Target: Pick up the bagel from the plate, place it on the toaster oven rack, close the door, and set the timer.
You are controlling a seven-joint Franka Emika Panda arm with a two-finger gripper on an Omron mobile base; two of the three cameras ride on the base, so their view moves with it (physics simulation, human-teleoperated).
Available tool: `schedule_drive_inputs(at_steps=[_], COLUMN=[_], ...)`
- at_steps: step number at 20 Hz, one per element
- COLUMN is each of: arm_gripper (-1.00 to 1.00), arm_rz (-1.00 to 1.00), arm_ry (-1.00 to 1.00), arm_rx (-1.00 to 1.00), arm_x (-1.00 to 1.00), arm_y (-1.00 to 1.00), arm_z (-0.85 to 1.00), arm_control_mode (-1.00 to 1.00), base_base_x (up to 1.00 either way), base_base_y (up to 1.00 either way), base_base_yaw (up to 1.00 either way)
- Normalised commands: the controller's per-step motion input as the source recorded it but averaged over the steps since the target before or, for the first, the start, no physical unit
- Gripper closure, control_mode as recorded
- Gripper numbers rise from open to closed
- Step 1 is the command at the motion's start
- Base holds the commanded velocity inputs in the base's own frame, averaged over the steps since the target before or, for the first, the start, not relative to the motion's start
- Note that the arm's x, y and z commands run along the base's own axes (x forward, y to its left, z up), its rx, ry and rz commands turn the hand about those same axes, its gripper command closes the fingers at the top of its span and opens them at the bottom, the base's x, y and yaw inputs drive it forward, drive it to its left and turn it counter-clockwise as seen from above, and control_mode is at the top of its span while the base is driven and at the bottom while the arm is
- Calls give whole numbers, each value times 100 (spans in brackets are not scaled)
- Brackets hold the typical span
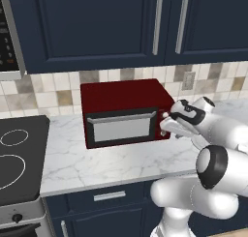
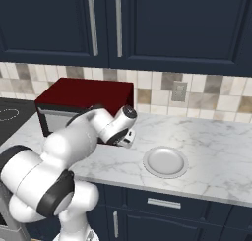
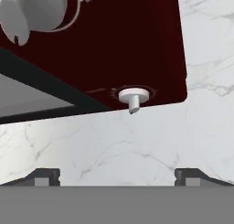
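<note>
Timer knob (image 3: 133, 96) at the oven's (image 1: 123, 108) lower right front corner, door (image 1: 122, 126) shut, lies straight ahead of my gripper (image 3: 117, 176), whose jaws stand wide and empty, plate (image 2: 166, 162) bare near the counter's (image 2: 216, 146) front edge.

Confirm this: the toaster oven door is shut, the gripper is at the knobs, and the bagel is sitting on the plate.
Not quite: the plate is bare in the right base view, with no bagel on it. The rest holds: the door is shut, and the open gripper faces a small knob on the toaster oven.
</note>
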Motion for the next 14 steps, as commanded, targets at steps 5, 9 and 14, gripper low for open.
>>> schedule_drive_inputs(at_steps=[5, 9, 14], arm_gripper=[-100, -100, -100], arm_rz=[0, 0, 0], arm_ry=[0, -1, -1], arm_rx=[0, 0, 0], arm_x=[23, 35, 26], arm_y=[-5, 0, 0], arm_z=[-25, -16, -14], arm_control_mode=[-100, -100, -100], base_base_x=[0, 0, 0], base_base_y=[0, 0, 0], base_base_yaw=[0, 0, 0])
